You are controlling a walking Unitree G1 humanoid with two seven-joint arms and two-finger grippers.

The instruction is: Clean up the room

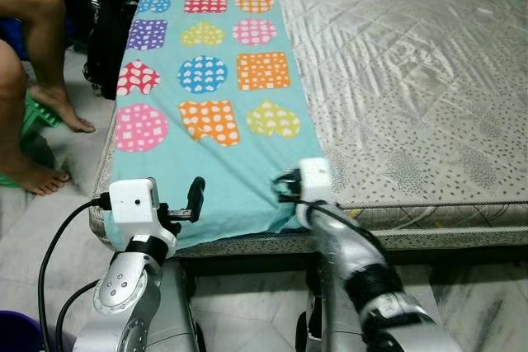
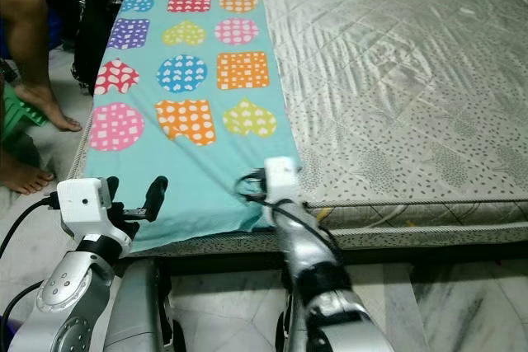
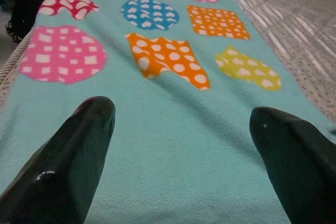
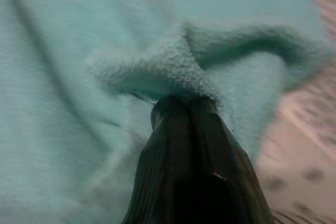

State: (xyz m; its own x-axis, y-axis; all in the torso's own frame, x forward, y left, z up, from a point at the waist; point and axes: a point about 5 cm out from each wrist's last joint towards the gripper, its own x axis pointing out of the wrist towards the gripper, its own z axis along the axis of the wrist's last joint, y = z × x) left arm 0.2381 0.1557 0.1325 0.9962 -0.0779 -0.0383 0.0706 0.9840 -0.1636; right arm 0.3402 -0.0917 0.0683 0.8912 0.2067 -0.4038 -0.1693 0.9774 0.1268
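Pinching the near right corner of the teal blanket [image 1: 206,80], right gripper [image 4: 181,103] has its jaws closed on a raised fold of fleece, lower centre of frame. Left gripper [image 3: 181,124], lower left, hovers over the blanket's near edge, jaws wide. Blanket lies along the left side of the bed [image 1: 412,80]. Person's bare legs [image 1: 33,55], upper left.

Two silver metal arms carry white boxy wrist housings. Black cables loop behind each housing. The left tool [image 1: 195,196] has glossy black fingers [image 3: 79,156].

grey quilted mattress [image 1: 412,80] on bed; pale marble floor [image 1: 462,286]; even light.
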